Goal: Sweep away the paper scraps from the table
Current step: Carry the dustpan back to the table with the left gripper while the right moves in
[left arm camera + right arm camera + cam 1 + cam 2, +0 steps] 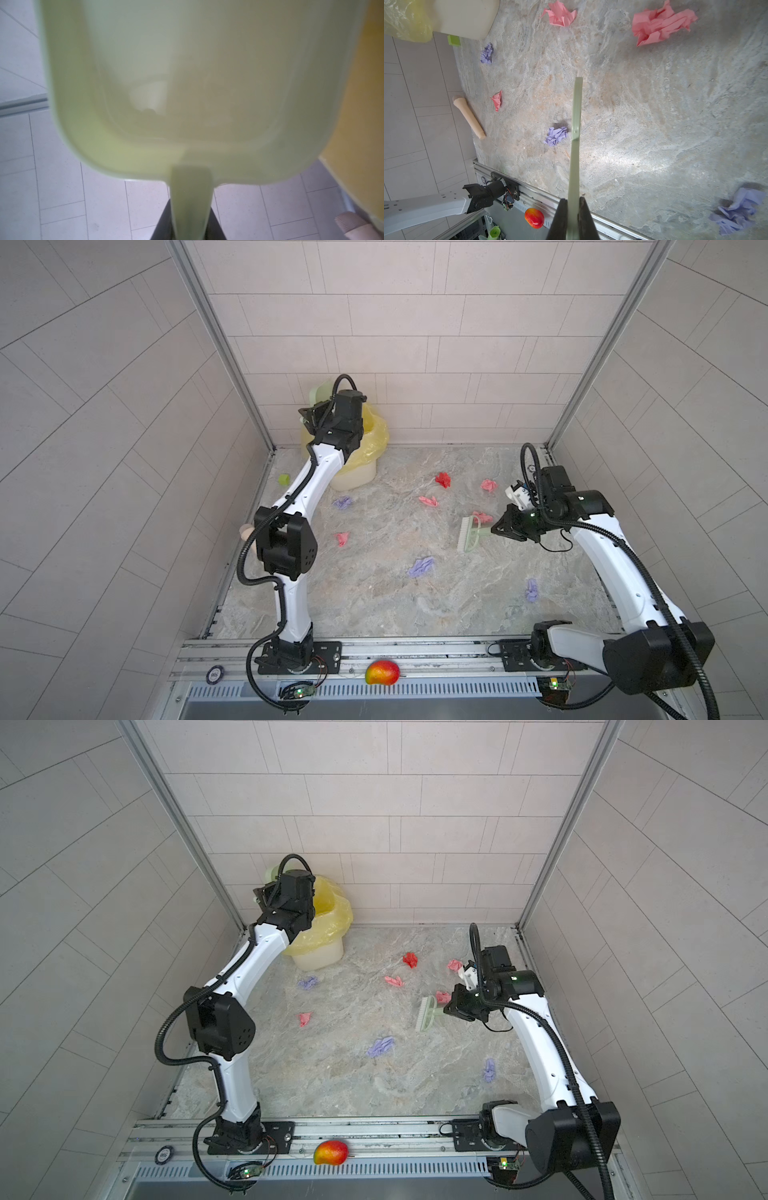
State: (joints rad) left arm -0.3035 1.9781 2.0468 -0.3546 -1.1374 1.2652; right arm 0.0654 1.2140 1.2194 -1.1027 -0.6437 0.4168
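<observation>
The marble tabletop [374,605] was far from clean. The bin [357,479], lined with a yellow bag [376,435], stood in its far corner. The left pincer [191,205] was clamped on the handle of a pale green dustpan [197,83], held up right beside the bin's rim. The pan looked empty, though the close view was blurred. Well away from the bin, the right pincer [573,203] was closed tight on the handle of a small brush [467,535].

I counted eight paper scraps [421,566] loose on the tabletop, the nearest a lavender one just in front of the bin and the rest spread farther out. By my reckoning nearly all the sweeping was left to do.

A round badge [215,674] beyond the tabletop's near edge, well apart from the bin, was too small to read. I saw no other writing.
</observation>
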